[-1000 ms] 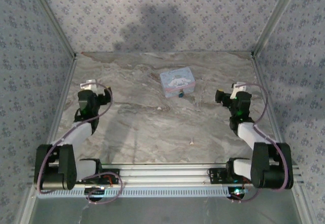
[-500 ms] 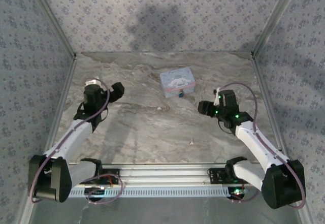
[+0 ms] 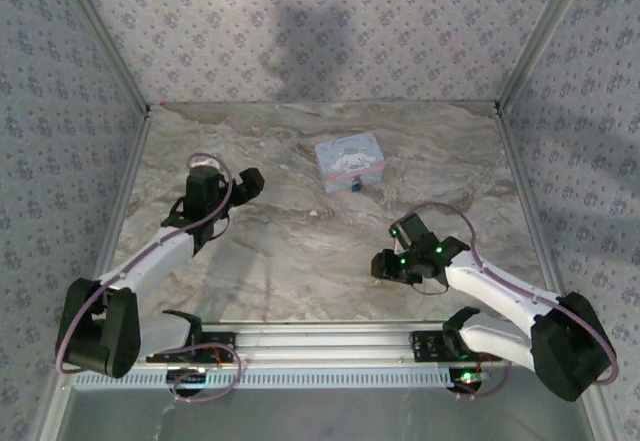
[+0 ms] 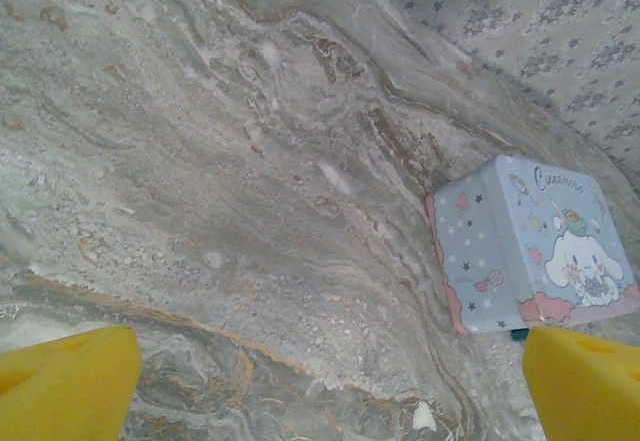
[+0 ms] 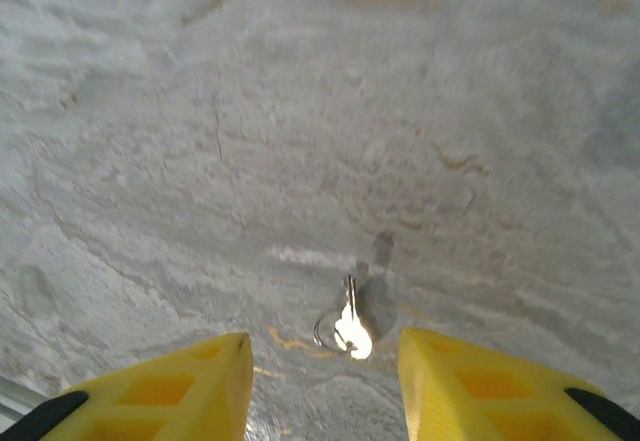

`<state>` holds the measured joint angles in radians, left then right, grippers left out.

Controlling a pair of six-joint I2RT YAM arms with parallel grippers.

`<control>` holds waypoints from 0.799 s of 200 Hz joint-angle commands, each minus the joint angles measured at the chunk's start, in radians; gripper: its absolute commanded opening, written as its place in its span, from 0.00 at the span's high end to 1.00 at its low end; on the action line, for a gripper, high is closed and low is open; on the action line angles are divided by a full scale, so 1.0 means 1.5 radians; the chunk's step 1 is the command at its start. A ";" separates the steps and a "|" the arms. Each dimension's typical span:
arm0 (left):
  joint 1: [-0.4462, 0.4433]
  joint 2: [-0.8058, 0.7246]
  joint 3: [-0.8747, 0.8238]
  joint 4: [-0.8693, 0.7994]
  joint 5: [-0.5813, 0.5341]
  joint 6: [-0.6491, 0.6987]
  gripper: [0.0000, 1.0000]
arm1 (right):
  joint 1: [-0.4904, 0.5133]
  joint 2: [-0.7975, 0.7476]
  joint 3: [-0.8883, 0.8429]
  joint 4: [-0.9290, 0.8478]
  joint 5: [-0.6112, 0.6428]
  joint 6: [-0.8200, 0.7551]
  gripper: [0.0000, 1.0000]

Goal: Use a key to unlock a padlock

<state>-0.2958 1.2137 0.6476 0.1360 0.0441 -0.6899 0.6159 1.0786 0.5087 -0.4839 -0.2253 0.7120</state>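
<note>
Overhead, the right tool (image 3: pixel 385 264) was pictured lowered close to the marble worktop (image 3: pixel 290 251), near its front edge. Its yellow fingers (image 5: pixel 170 386) were spread apart and nothing was held between them. The key (image 5: pixel 348 326), a thin silvery piece on a small wire ring (image 5: pixel 325 331), was seen in the right wrist view lying flat on the stone. It was framed in the gap just ahead of the two fingertips and was touched by neither (a short shadow was cast beside it). Whether the fingers were resting on the stone could not be told.

The left tool (image 3: pixel 245 183) was shown further back on the left side, raised over the worktop and turned toward the tin (image 3: pixel 350 159). Its fingers (image 4: pixel 70 386) were likewise spread wide, with bare marble between them.

The tin, light blue and printed with a white cartoon animal, was seen near the back middle of the worktop, well apart from both tools. The padlock (image 3: pixel 356 186), a tiny dark teal speck, was found at the tin's near edge, just beside it or touching it (which of the two could not be made out). In the left wrist view a sliver of it was seen under the tin's lower corner. Padlock and key were separated by a wide stretch of marble.
</note>
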 commanded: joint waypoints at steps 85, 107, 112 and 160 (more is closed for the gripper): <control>-0.004 -0.022 0.010 0.015 -0.015 0.011 0.02 | 0.052 0.084 0.020 -0.018 0.042 0.052 0.67; -0.004 -0.022 0.010 0.015 -0.014 0.011 0.02 | 0.055 0.096 0.023 -0.017 0.043 0.052 0.70; -0.004 -0.022 0.010 0.015 -0.014 0.011 0.02 | 0.055 0.098 0.023 -0.017 0.042 0.052 0.70; -0.004 -0.024 0.009 0.012 -0.017 0.016 0.02 | 0.064 0.114 0.036 -0.016 0.048 0.053 0.73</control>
<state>-0.2958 1.1988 0.6483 0.1379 0.0360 -0.6884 0.6979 1.2278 0.5339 -0.5022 -0.1688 0.7715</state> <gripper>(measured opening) 0.980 0.287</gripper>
